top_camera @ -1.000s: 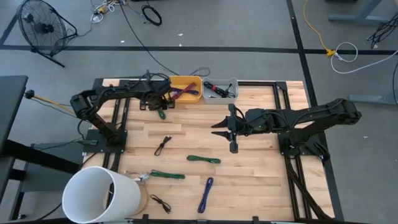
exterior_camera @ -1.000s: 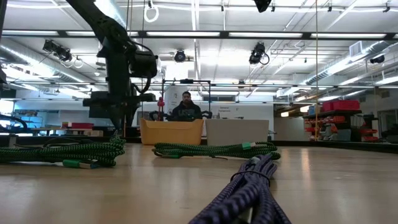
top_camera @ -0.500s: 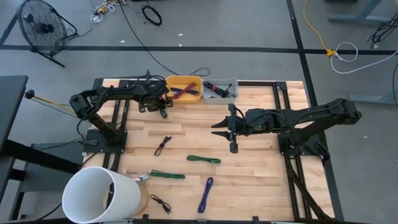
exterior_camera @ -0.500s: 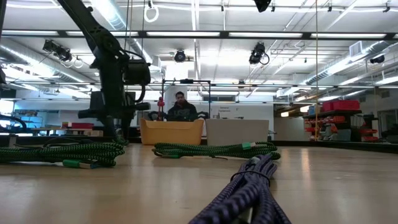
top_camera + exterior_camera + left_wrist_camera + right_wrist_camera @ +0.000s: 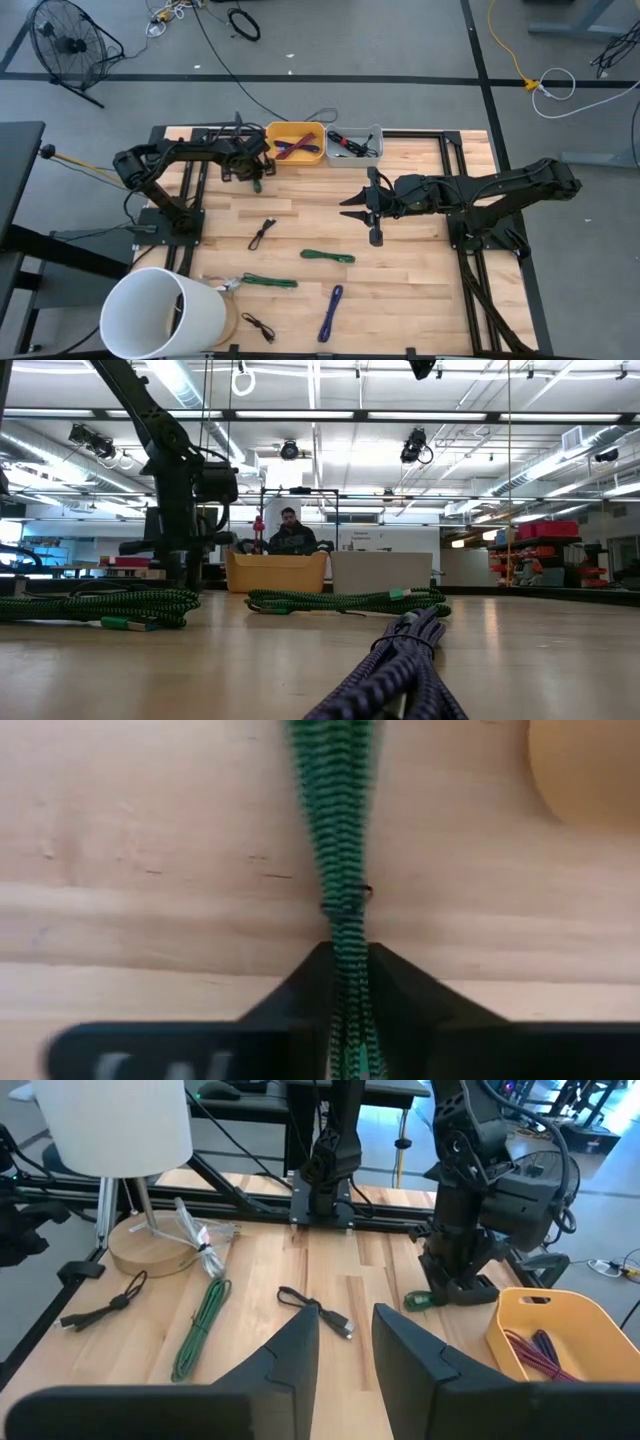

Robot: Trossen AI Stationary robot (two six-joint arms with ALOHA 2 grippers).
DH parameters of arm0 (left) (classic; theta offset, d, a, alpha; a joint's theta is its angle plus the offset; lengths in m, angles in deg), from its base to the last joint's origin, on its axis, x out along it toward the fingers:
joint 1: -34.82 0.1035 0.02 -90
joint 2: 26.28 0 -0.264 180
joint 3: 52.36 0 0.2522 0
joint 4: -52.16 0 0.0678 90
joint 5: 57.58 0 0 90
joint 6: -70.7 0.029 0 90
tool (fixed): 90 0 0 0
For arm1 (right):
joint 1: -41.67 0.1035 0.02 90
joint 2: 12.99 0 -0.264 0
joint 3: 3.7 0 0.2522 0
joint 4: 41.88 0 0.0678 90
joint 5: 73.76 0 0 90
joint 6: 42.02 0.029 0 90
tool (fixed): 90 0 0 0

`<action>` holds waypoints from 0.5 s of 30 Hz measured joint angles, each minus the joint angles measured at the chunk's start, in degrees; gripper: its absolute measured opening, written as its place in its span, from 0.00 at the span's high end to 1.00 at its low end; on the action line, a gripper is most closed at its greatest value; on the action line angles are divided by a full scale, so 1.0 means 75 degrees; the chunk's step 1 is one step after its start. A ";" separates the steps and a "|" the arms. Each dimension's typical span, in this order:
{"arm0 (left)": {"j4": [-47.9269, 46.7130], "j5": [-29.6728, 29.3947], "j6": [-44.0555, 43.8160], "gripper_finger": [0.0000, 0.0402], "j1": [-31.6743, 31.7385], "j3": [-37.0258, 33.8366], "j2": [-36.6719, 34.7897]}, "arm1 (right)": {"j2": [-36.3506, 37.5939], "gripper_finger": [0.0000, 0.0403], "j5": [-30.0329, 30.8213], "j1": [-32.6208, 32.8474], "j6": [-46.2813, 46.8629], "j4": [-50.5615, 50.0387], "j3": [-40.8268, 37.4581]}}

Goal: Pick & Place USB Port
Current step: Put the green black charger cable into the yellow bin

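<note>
1. Two arms over a wooden table (image 5: 420, 250); several cables lying loose across it, well apart from one another.
2. Left gripper (image 5: 256, 175) down at the far left of the table, just beside the yellow bin (image 5: 297, 143), fingers (image 5: 420, 1010) closed on a green braided cable (image 5: 340, 830). Cable running straight out between the fingertips and lying flat on the wood, the grip sitting near the bundle's middle, just by its tie.
3. Yellow bin already holding purple and red cables; grey bin (image 5: 355, 146) next to it on the right holding dark and red ones. Likely sorting by kind, the held green cable being nearest to the yellow bin.
4. Right gripper (image 5: 372, 205) hovering above the middle of the table, fingers (image 5: 290, 1360) parted with a narrow gap, holding nothing; seemingly parked out of the left arm's way.
5. Left to collect, by the look of it: a small black cable (image 5: 262, 233) left of centre, a green cable (image 5: 327, 257) near the middle, another green one (image 5: 268, 281) nearer, a purple cable (image 5: 331, 313) at the near edge, and a thin black one (image 5: 258, 326) by the white lamp (image 5: 165, 312).
6. Beyond the table in the low view, a person (image 5: 289, 532) seated behind the bins, not reaching in.
</note>
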 joint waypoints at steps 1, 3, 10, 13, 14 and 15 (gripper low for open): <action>0.0015 0.0026 0.0126 0.92 0.0004 -0.0003 -0.0026 | 0.0000 0.76 0.0000 0.0001 0.0004 -0.0001 0.0000; 0.0062 0.0034 0.0308 0.95 0.0000 -0.0016 -0.0144 | 0.0000 0.76 0.0000 -0.0001 0.0006 -0.0003 0.0000; 0.0165 0.0041 0.0565 0.95 -0.0125 -0.0044 -0.0912 | 0.0000 0.76 0.0006 0.0002 -0.0043 -0.0057 0.0000; 0.0142 -0.0275 0.0634 0.95 -0.0200 -0.0038 -0.1395 | 0.0000 0.76 0.0009 0.0002 -0.0050 -0.0069 0.0000; 0.0113 -0.0309 0.0646 0.95 -0.0208 -0.0037 -0.1602 | 0.0000 0.76 0.0006 0.0001 -0.0050 -0.0082 0.0000; 0.0122 -0.0351 0.0649 0.95 -0.0213 -0.0032 -0.1795 | 0.0000 0.76 0.0009 0.0001 -0.0050 -0.0088 0.0000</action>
